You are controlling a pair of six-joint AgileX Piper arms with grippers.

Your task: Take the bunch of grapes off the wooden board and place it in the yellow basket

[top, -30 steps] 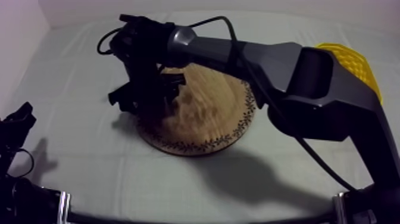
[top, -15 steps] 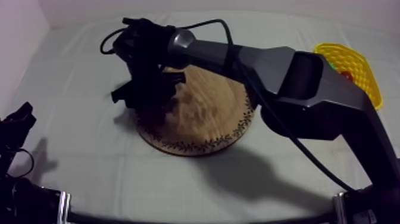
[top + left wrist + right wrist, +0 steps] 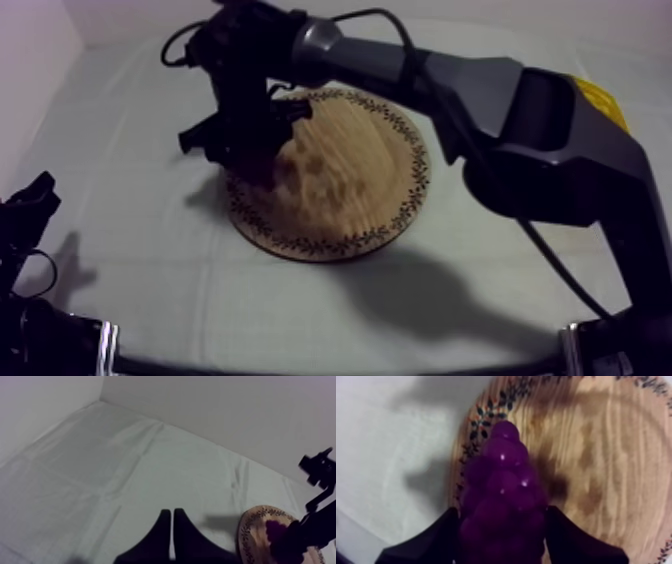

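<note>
The purple bunch of grapes (image 3: 503,491) sits between the two black fingers (image 3: 436,541) of my right gripper (image 3: 502,512), which is shut on it. It hangs just over the left rim of the round wooden board (image 3: 606,466) and casts a shadow on the wood. From above, my right gripper (image 3: 250,158) reaches down over the left side of the board (image 3: 345,175), hiding most of the bunch. In the left wrist view the grapes (image 3: 274,529) show over the board (image 3: 255,526). My left gripper (image 3: 171,513) is shut on nothing, low at the left (image 3: 32,198).
My right arm (image 3: 520,110) stretches across from the right and covers most of the yellow basket (image 3: 603,97) at the far right. Bare cloth (image 3: 150,270) lies in front and to the left of the board.
My right gripper has moved slightly back and up over the board's left rim, and has closed on the grapes. The arm's elbow now hides more of the basket. The left arm is still.
</note>
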